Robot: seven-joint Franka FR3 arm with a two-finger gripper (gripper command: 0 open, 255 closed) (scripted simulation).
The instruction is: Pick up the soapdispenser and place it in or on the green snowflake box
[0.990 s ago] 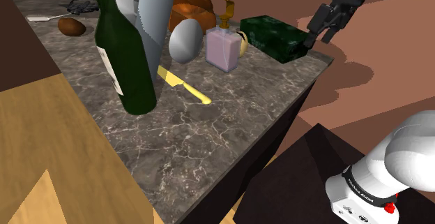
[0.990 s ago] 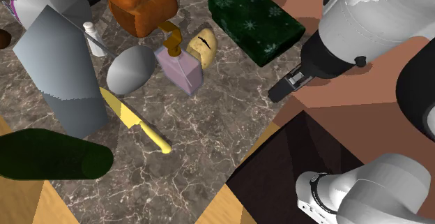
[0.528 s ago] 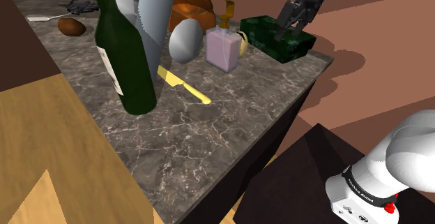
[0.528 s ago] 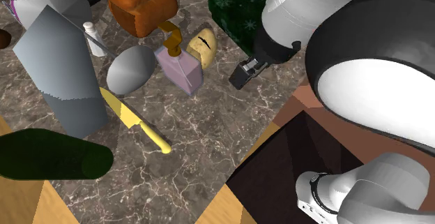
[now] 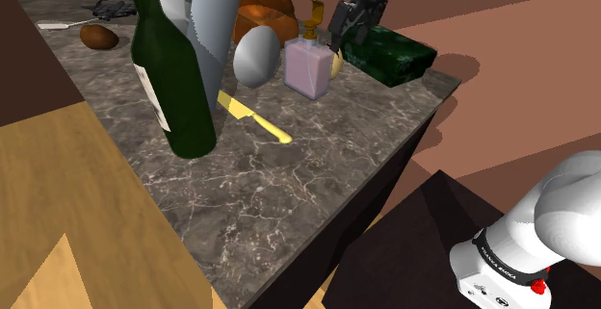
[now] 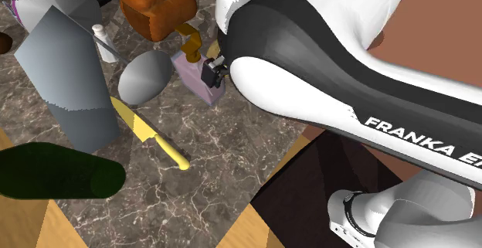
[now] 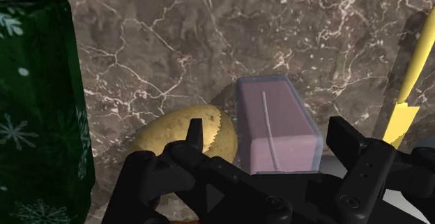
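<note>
Gripper [image 7: 268, 135] held wide open above the soap dispenser [image 7: 275, 111].
It is framed untouched between the jaws, ready for a grasp; the green box [image 7: 35, 97] lies just beside.

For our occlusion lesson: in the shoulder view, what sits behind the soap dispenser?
A yellowish rounded thing peeks out from behind the soap dispenser; the dispenser's body covers most of it.

Veined marble counter [image 5: 289, 192]; smooth translucent soapdispenser [image 7: 275, 128]
</note>
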